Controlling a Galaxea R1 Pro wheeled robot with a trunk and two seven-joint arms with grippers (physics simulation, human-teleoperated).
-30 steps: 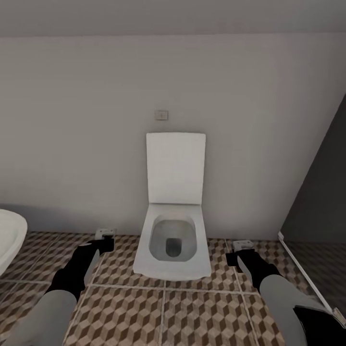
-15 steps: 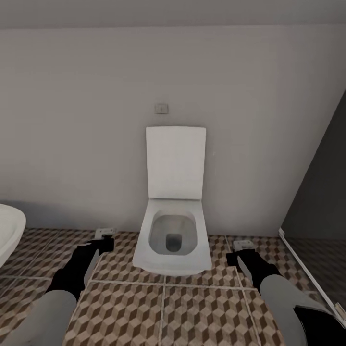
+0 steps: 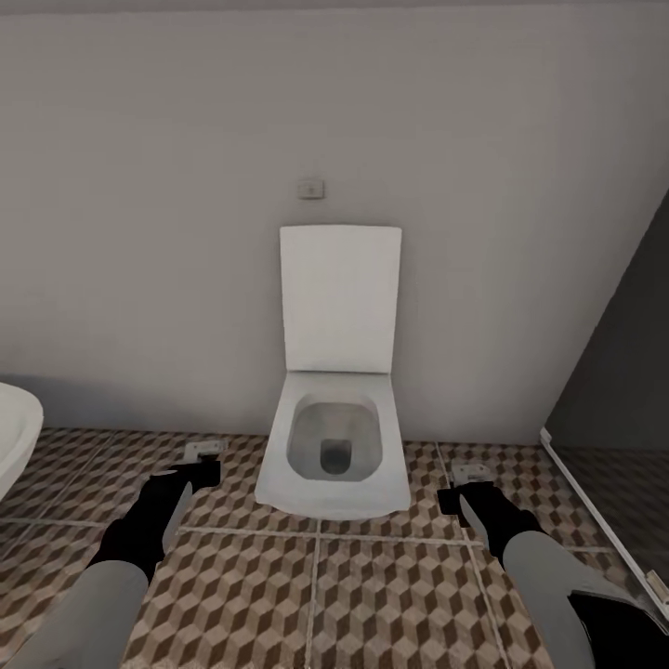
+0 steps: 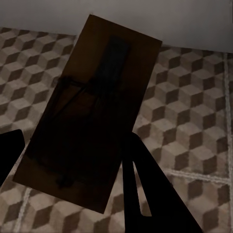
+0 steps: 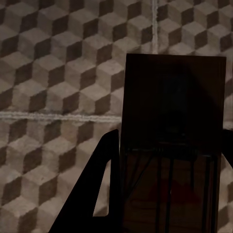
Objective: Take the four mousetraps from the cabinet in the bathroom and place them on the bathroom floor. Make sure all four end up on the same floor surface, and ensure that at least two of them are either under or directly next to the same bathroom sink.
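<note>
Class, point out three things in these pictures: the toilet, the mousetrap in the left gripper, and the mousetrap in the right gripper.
toilet (image 3: 334, 488): head view, front rim.
left mousetrap (image 4: 92, 111): left wrist view, middle of slab.
right mousetrap (image 5: 174, 102): right wrist view, upper slab face.

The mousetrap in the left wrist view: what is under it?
Under the mousetrap, held between the dark fingers, lies the cube-patterned bathroom floor, with a pale wall strip beyond. The tiles directly beneath the slab are covered, so nothing there can be seen.
</note>
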